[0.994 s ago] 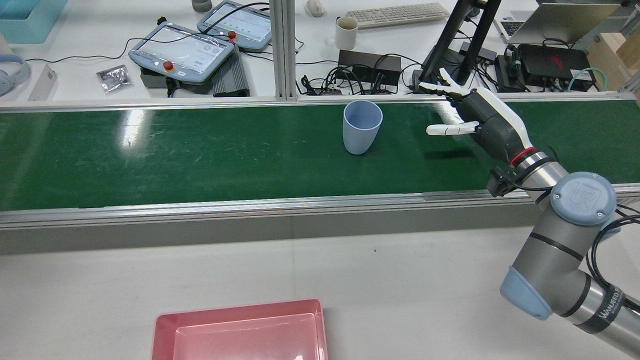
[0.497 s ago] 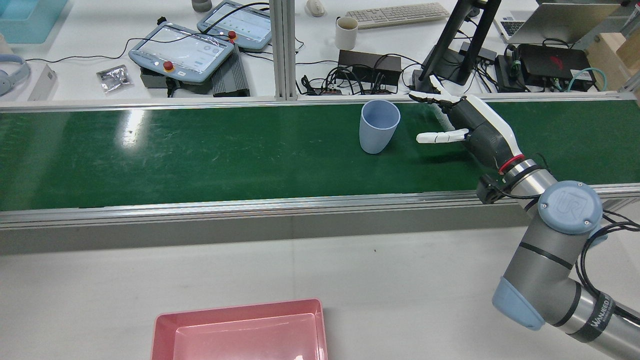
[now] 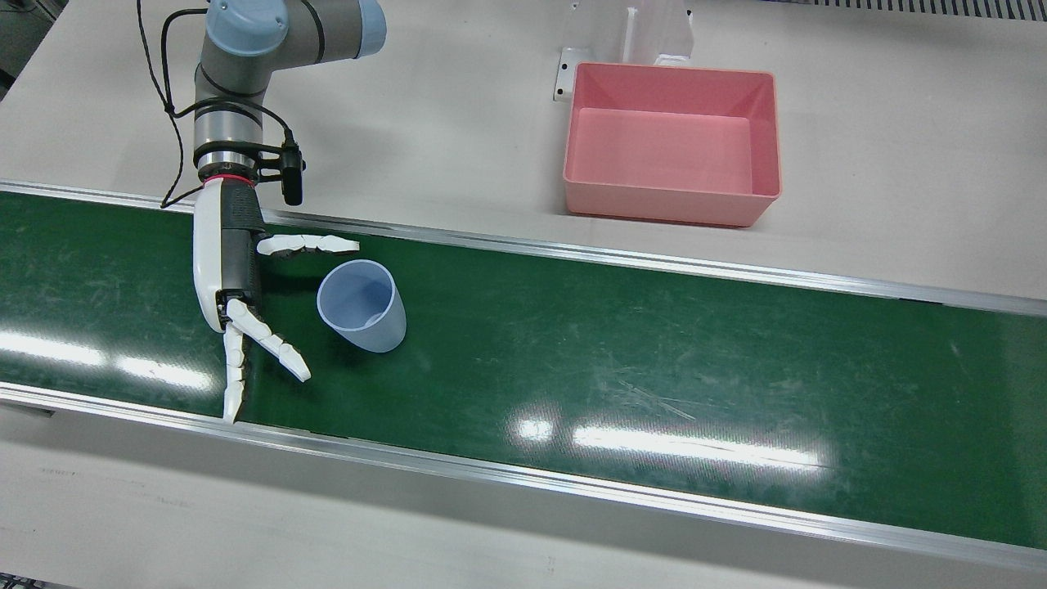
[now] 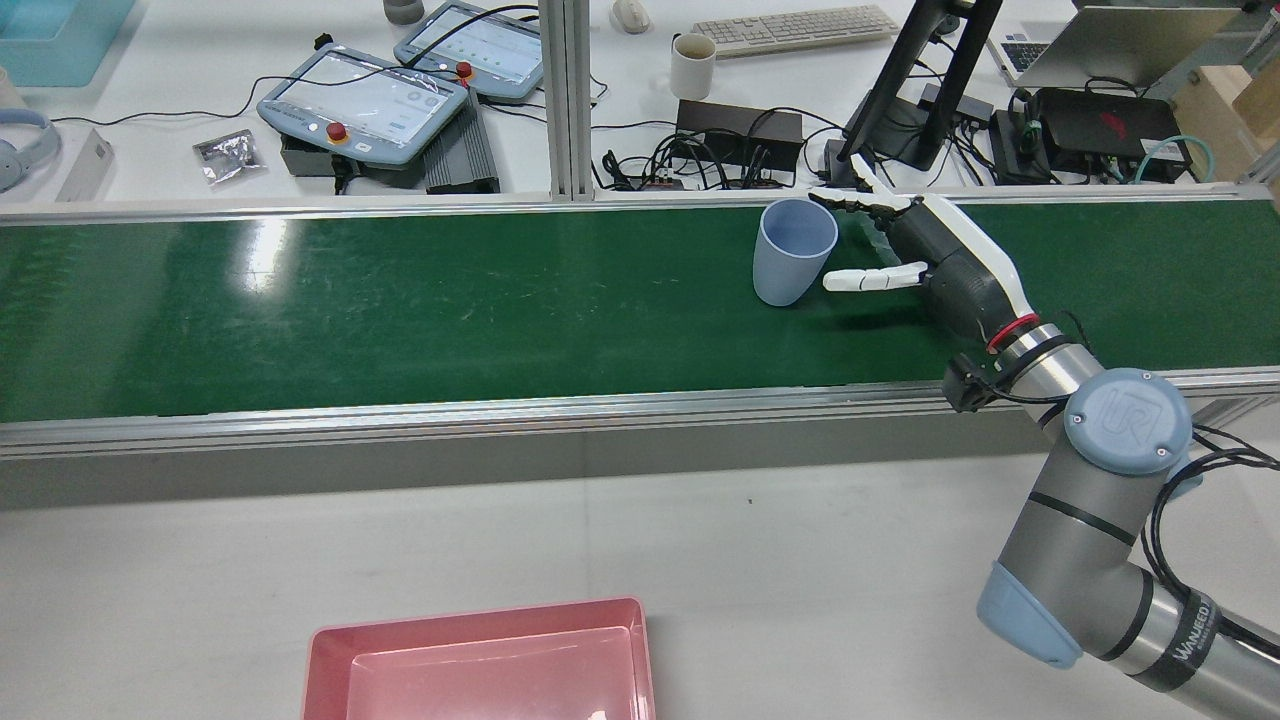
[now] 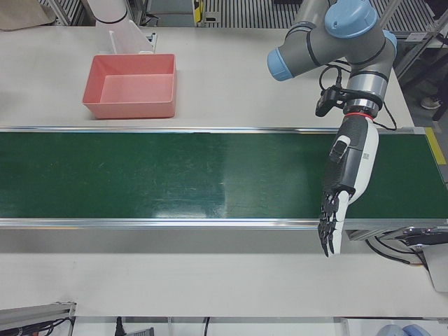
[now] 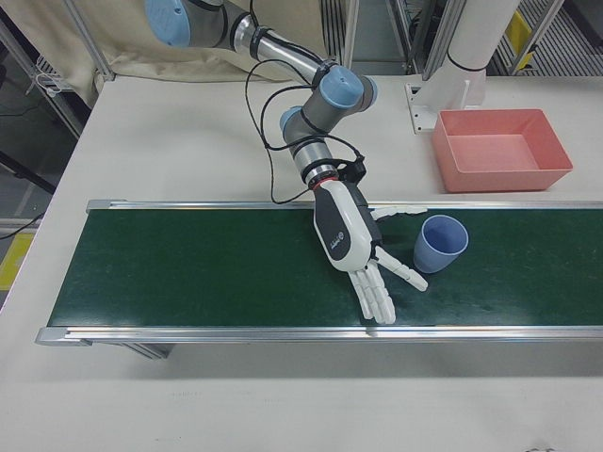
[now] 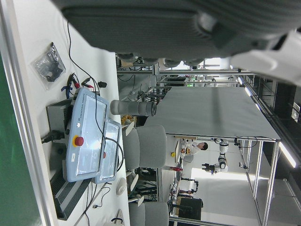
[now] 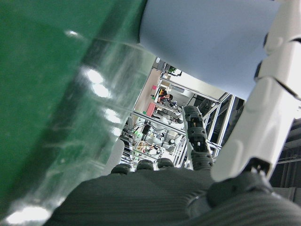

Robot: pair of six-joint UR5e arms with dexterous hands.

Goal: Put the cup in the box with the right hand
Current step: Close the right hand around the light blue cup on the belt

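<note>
A pale blue cup stands upright on the green belt, also seen in the front view and the right-front view. My right hand is open beside it, low over the belt. The thumb reaches toward one side of the cup, and the other fingers spread toward the other side. The cup sits just outside that opening, at the fingertips. I cannot tell if anything touches it. The pink box sits empty on the white table. My left hand hangs open over the belt's edge, far from the cup.
Aluminium rails border the belt on both sides. The box lies across the near rail from the cup, on the robot's side. Behind the far rail are teach pendants, cables and a monitor stand.
The cup has travelled along the belt toward my right hand. The hand has moved toward it and dropped lower, so the cup now sits at the tips of thumb and fingers.
</note>
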